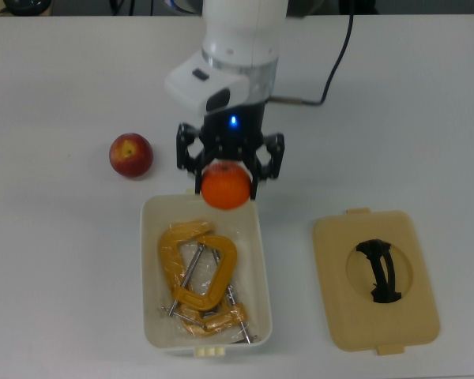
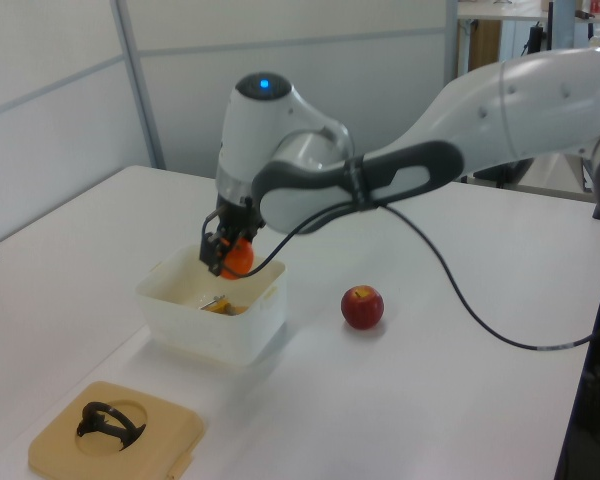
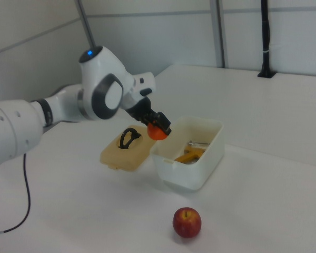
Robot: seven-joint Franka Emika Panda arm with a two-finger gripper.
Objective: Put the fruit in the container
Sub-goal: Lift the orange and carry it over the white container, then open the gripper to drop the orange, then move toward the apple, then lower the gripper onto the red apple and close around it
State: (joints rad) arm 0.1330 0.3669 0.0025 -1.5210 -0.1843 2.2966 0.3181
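My gripper (image 1: pixel 227 183) (image 2: pixel 230 258) (image 3: pixel 159 129) is shut on the orange (image 1: pixel 225 188) (image 2: pixel 237 257) (image 3: pixel 157 132) and holds it in the air over the upper end of the white tub (image 1: pixel 257 260) (image 2: pixel 185 325) (image 3: pixel 200 174) in the top view. The tub holds yellow-orange metal clamps (image 1: pixel 193 272) (image 2: pixel 218 307) (image 3: pixel 188 155). The dark red apple (image 1: pixel 130 155) (image 2: pixel 362 307) (image 3: pixel 187 222) rests on the table, beyond the tub's upper left corner in the top view.
A flat beige lid (image 1: pixel 375 280) (image 2: pixel 115 435) (image 3: pixel 124 148) with a black handle lies at the top view's right of the tub. A black cable (image 1: pixel 316 75) (image 2: pixel 480 320) trails from the arm across the white table (image 1: pixel 63 260).
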